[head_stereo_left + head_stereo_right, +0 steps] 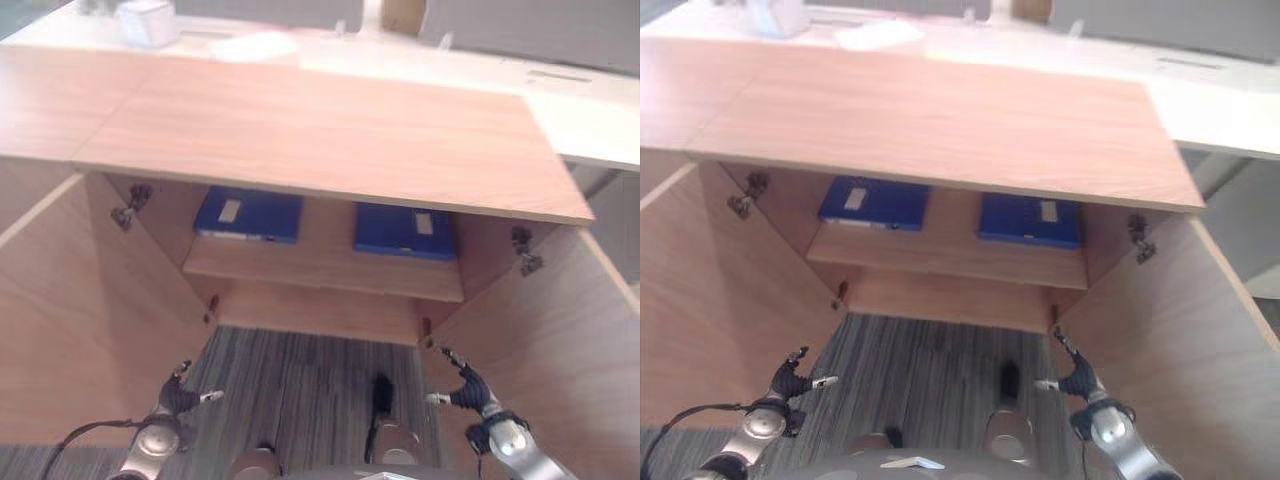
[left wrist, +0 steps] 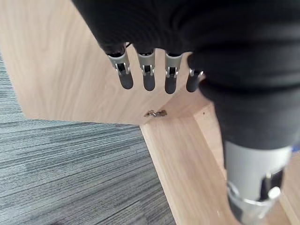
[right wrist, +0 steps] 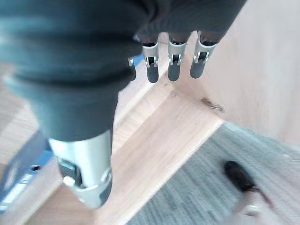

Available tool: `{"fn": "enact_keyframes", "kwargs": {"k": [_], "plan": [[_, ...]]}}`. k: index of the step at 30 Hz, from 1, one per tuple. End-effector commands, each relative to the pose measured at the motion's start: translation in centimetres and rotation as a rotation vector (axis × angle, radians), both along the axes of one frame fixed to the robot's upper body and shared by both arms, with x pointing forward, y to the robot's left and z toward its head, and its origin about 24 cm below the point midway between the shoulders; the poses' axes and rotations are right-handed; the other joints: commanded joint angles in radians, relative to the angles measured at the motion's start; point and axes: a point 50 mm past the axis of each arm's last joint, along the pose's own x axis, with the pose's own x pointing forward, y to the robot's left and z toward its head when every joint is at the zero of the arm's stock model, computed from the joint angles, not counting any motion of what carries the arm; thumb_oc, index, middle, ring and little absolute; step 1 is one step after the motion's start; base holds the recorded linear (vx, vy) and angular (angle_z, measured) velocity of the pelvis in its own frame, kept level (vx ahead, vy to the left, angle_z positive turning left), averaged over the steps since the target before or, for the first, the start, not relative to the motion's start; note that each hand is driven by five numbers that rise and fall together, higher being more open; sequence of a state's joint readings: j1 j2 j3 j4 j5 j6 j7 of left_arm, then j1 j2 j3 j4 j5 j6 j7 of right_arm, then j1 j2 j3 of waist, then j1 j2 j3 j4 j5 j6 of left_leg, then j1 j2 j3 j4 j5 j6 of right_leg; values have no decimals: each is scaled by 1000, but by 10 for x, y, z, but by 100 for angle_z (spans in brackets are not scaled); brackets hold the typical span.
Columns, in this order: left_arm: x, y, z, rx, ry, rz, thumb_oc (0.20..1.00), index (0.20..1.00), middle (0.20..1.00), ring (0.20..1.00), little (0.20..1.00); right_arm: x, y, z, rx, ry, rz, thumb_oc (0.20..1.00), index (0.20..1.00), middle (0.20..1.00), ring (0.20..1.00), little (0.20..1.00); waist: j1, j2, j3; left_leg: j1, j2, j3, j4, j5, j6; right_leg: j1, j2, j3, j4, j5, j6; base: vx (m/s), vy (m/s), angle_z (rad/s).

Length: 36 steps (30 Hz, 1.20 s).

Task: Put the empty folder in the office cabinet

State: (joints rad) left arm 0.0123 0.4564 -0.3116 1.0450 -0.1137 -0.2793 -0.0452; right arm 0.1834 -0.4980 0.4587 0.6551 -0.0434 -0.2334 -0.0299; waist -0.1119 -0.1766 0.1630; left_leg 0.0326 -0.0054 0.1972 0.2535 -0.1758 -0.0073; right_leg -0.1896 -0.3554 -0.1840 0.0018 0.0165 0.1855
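Folders (image 1: 249, 215) (image 1: 404, 230) on cabinet shelf (image 1: 320, 268) | L robot hand (image 1: 178, 398) & R robot hand (image 1: 468, 390) fingers straight, well below, holding nothing

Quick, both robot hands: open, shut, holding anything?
Left robot hand: open, fingers straight, holding nothing, beside the left cabinet door.
Right robot hand: open, fingers straight, holding nothing.

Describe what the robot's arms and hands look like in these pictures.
Both arms are silver-grey metal tubes with round joints. The left hand and right hand each wear a dark ribbed cover over the back and wrist. The fingers are silver with dark rounded tips, set in a row; the thumb is a thick silver cylinder.
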Motion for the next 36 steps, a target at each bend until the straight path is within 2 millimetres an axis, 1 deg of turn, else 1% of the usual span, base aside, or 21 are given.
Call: {"fn": "enact_keyframes", "kwargs": {"k": [1,4,5,6,7,9,10,11,14,15,16,18,19,22,23,25,26,29,30,35,36], "plan": [[9,6,10,-43,-75,47,1000,1000,1000,1000,1000,24,-15,18,-70,-84,69,1000,1000,1000,1000,1000,-40,82,70,69,37,-10,-82,-82,-40,-70,-70,-50,-49,418,76,-115,138,-77],[1,3,6,-65,-59,58,1000,1000,1000,1000,1000,9,-23,13,-77,-65,9,1000,1000,1000,1000,1000,-60,99,58,74,44,26,-135,-36,-40,-57,-66,-72,-10,387,76,-125,88,-60],[-2,3,4,-70,-49,66,1000,1000,1000,1000,1000,3,-26,12,-74,-61,-28,1000,1000,1000,1000,1000,-69,104,48,73,45,41,-158,-16,-38,-50,-57,-57,14,371,76,-274,152,-73],[-8,2,1,-79,-30,76,1000,1000,1000,1000,1000,-9,-31,9,-73,-59,-91,1000,1000,1000,1000,1000,-78,115,24,68,40,69,-193,8,-26,-31,-36,-9,69,320,75,-260,133,-68],[-11,2,0,-76,-23,80,1000,1000,1000,1000,1000,-15,-32,8,-74,-58,-122,1000,1000,1000,1000,1000,-79,120,11,63,39,86,-207,23,-21,-15,-24,4,92,291,71,-190,97,-30],[-11,2,0,-76,-23,80,1000,1000,1000,1000,1000,-15,-32,8,-74,-58,-122,1000,1000,1000,1000,1000,-79,120,11,63,39,86,-207,23,-21,-15,-24,4,92,291,71,-83,32,-38],[-15,1,-2,-77,-13,89,1000,1000,1000,1000,1000,-21,-33,5,-70,-50,-169,1000,1000,1000,1000,1000,-79,127,-1,53,39,109,-218,40,-16,3,-13,13,126,263,66,-224,47,-80],[-29,-1,-8,-90,17,128,1000,1000,1000,1000,1000,-33,-35,-1,-71,-36,-274,1000,1000,1000,1000,1000,-64,140,-33,42,49,157,-245,70,-10,46,2,16,181,204,48,-224,47,-80],[-39,-4,-13,-100,45,154,1000,1000,1000,1000,1000,-35,-36,-4,-76,-43,-341,1000,1000,1000,1000,1000,-55,149,-54,39,53,179,-259,87,-11,67,6,20,202,197,46,-78,-35,-98],[-48,-9,-18,-114,73,183,1000,1000,1000,1000,1000,-37,-42,-4,-77,-64,-458,1000,1000,1000,1000,1000,-51,151,-75,36,54,199,-270,102,-15,96,-1,12,193,211,51,-22,-69,-174],[-48,-9,-18,-114,72,182,1000,1000,1000,1000,1000,-37,-42,-4,-78,-64,-459,1000,1000,1000,1000,1000,-50,151,-74,37,54,199,-271,102,-15,97,0,12,192,212,51,-30,-154,-133],[-52,-16,-22,-130,85,197,1000,1000,1000,1000,1000,-33,-50,-4,-86,-100,-599,1000,1000,1000,1000,1000,-30,151,-106,25,58,218,-278,117,-26,157,-17,-2,130,230,64,-1,-173,-38],[-54,-17,-22,-133,86,195,1000,1000,1000,1000,1000,-29,-54,-4,-96,-116,-646,1000,1000,1000,1000,1000,-21,156,-117,29,64,209,-286,108,-36,171,-18,-3,101,212,72,-38,-172,17],[-49,-20,-22,-137,78,189,1000,1000,1000,1000,1000,-14,-60,-1,-95,-158,-720,1000,1000,1000,1000,1000,-3,161,-118,15,80,229,-283,137,-43,181,-13,-17,44,199,64,-47,-142,-5],[-49,-20,-22,-125,82,172,1000,1000,1000,1000,1000,0,-62,1,-91,-182,-734,1000,1000,1000,1000,1000,23,166,-128,6,96,231,-285,154,-52,200,-3,-25,-5,164,62,-18,-164,-16],[-46,-22,-22,-120,87,145,1000,1000,1000,1000,1000,21,-64,8,-96,-219,-715,1000,1000,1000,1000,1000,44,174,-128,9,116,225,-289,171,-67,228,19,-42,-42,132,55,-16,-175,-1],[-46,-22,-22,-120,87,145,1000,1000,1000,1000,1000,21,-64,8,-96,-219,-715,1000,1000,1000,1000,1000,44,174,-128,9,116,225,-289,171,-67,228,19,-42,-42,132,55,-19,-117,3],[-38,-29,-23,-119,93,81,1000,1000,1000,1000,1000,60,-65,25,-96,-306,-657,1000,1000,1000,1000,1000,88,193,-144,-2,152,205,-306,215,-92,254,60,-79,-81,86,34,-23,-177,9],[-38,-29,-23,-119,93,81,1000,1000,1000,1000,1000,60,-65,25,-96,-306,-657,1000,1000,1000,1000,1000,88,193,-144,-2,152,205,-306,215,-92,254,60,-79,-81,86,34,-3,-88,7],[-28,-38,-22,-125,88,28,1000,1000,1000,1000,1000,103,-61,43,-80,-364,-621,1000,1000,1000,1000,1000,143,213,-156,-15,178,164,-323,253,-111,276,99,-115,-89,48,14,-10,-93,34],[-28,-38,-22,-125,88,28,1000,1000,1000,1000,1000,103,-61,43,-80,-364,-621,1000,1000,1000,1000,1000,143,213,-156,-15,178,164,-323,253,-111,276,99,-115,-89,48,14,-8,-30,3]]}}
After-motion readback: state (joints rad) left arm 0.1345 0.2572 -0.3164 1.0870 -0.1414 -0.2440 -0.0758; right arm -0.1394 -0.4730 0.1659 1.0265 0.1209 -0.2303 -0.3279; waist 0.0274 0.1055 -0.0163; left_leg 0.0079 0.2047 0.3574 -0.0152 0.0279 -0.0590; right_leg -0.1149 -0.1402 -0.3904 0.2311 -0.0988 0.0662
